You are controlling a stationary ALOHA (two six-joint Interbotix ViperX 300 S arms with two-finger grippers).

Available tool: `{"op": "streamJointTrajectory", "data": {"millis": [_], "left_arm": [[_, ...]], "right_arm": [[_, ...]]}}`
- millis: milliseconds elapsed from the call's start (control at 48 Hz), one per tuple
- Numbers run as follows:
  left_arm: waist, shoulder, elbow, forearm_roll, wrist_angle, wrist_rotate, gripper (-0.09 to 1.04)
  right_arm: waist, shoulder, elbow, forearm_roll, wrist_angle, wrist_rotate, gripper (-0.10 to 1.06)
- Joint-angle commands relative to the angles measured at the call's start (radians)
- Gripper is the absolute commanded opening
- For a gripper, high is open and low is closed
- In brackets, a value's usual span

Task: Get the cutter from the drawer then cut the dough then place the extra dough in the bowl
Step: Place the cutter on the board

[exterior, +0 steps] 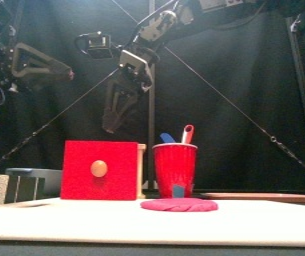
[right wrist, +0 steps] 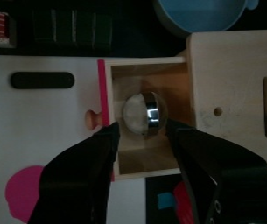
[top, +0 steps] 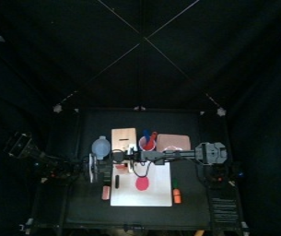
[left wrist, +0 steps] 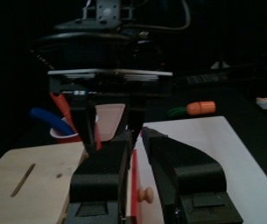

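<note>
The wooden box (right wrist: 235, 79) has its red-fronted drawer (right wrist: 101, 87) pulled out over the white cutting board (right wrist: 42, 122). The round metal cutter (right wrist: 142, 111) lies inside the drawer. My right gripper (right wrist: 142, 140) hangs open above the drawer, one jaw on each side of the cutter, not touching it. In the front view it (exterior: 115, 112) hangs above the box top. My left gripper (left wrist: 133, 140) hovers over the drawer front with its jaws together and nothing held. Flat pink dough (exterior: 179, 205) lies on the board (top: 158, 195). The blue-grey bowl (top: 102, 146) stands left of the box.
The red cup (exterior: 175, 170) with the toy knives stands right of the box, and the pink tray (top: 176, 143) lies beyond it. One pink toy (top: 106, 194) lies left of the board. An orange one (top: 176, 195) lies at the board's right edge.
</note>
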Motion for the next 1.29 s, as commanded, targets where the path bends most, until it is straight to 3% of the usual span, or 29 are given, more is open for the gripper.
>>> {"op": "streamJointTrajectory", "data": {"millis": [21, 354, 812, 1292], "left_arm": [[0.000, -0.029, -0.009, 0.003, 0.035, -0.002, 0.61], [0.000, -0.051, -0.008, -0.012, 0.087, -0.002, 0.61], [0.000, -0.051, -0.008, -0.012, 0.095, -0.003, 0.61], [0.000, -0.051, -0.005, -0.028, 0.095, -0.003, 0.61]], "right_arm": [[-0.006, -0.017, -0.029, -0.003, -0.005, 0.003, 0.82], [-0.009, 0.040, -0.077, -0.006, -0.005, -0.002, 0.82], [-0.049, 0.066, -0.103, 0.000, 0.025, -0.005, 0.82], [-0.043, 0.097, -0.097, 0.003, 0.026, -0.006, 0.82]]}}
